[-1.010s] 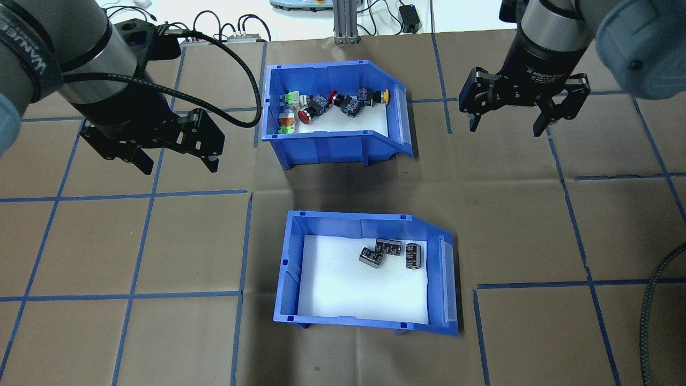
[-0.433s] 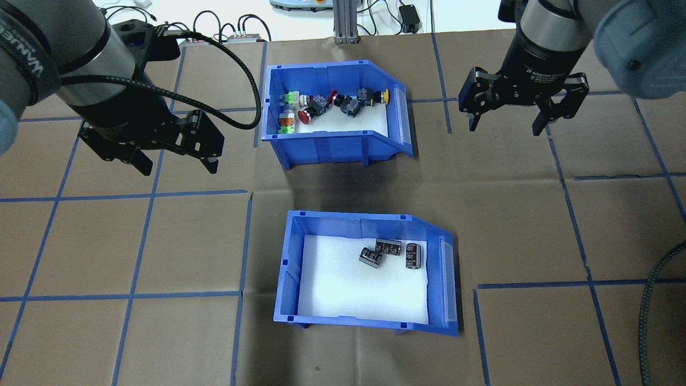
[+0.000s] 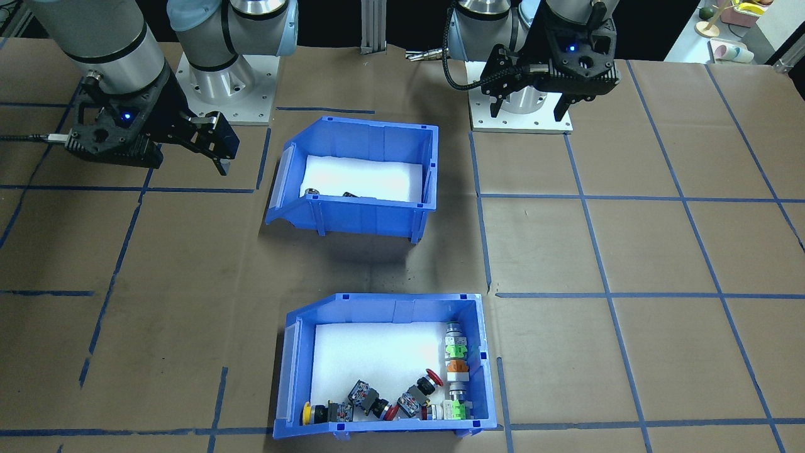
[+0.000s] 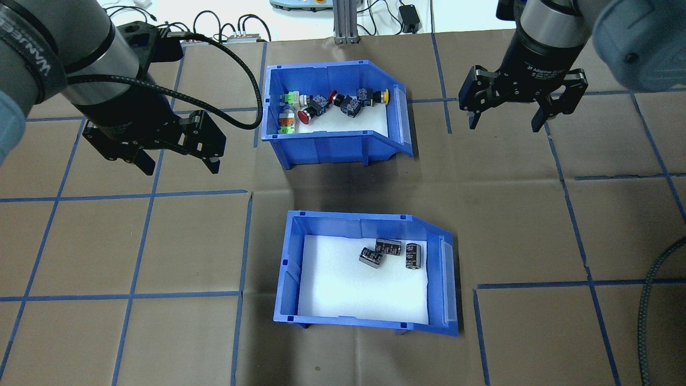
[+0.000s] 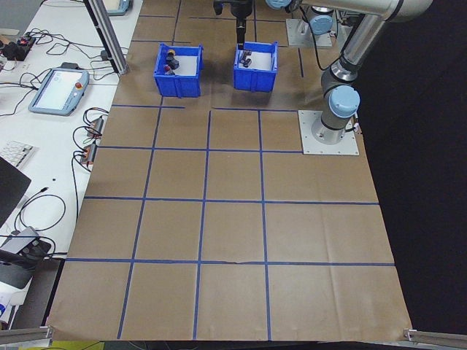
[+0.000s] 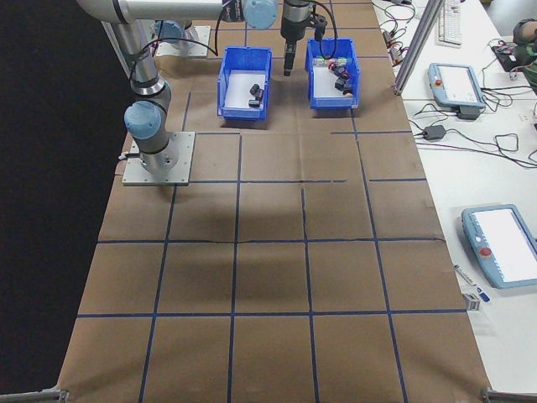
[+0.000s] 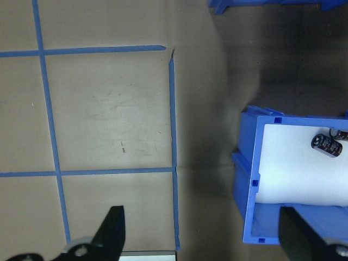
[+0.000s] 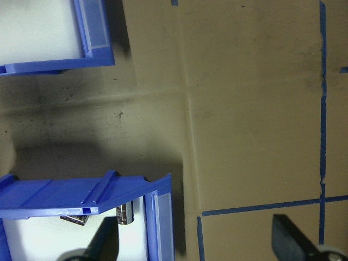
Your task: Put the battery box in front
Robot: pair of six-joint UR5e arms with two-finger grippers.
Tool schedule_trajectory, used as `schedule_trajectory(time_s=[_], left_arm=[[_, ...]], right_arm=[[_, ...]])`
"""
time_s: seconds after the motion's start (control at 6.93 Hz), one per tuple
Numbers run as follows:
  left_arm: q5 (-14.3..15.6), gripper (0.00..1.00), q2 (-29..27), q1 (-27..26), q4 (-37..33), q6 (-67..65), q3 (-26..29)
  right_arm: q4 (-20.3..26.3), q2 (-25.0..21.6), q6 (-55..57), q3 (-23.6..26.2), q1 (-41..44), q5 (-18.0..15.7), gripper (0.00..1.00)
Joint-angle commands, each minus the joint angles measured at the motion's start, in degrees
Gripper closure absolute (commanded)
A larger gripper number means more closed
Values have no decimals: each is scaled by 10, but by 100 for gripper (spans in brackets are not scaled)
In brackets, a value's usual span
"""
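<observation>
The battery box (image 4: 288, 268) is a blue bin with a white foam liner, standing on the near half of the table. Three dark cylinders (image 4: 388, 247) lie at its far right inside. It also shows in the front-facing view, battery box (image 3: 352, 217), and partly in both wrist views. My left gripper (image 4: 180, 167) hangs open above the table to the box's far left. My right gripper (image 4: 504, 126) hangs open to its far right. Neither touches the box, and nothing is between their fingers.
An identical blue bin (image 4: 332, 147) with coloured push-button switches stands farther from the robot, directly beyond the battery box. Brown paper with a blue tape grid covers the table (image 4: 107, 241). Cables and a metal post (image 4: 345, 21) sit past the far edge.
My right gripper has drifted slightly toward the far edge. The left arm has barely shifted. Both bins stay where they were.
</observation>
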Motion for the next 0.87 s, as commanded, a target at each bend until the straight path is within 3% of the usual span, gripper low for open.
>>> schedule_trajectory(time_s=[0.0, 0.43, 0.58, 0.72], left_arm=[[0, 0, 9, 0, 10, 3, -4], [-10, 0, 15, 12, 3, -9, -20], [-19, 0, 37, 13, 7, -68, -52], [-19, 0, 61, 12, 8, -225, -98]], right_arm=[[-40, 39, -120, -28, 3, 5, 0], [-42, 167, -383, -155, 40, 7, 0], [-45, 215, -453, -217, 73, 3, 0], [-43, 263, -482, -285, 99, 0, 0]])
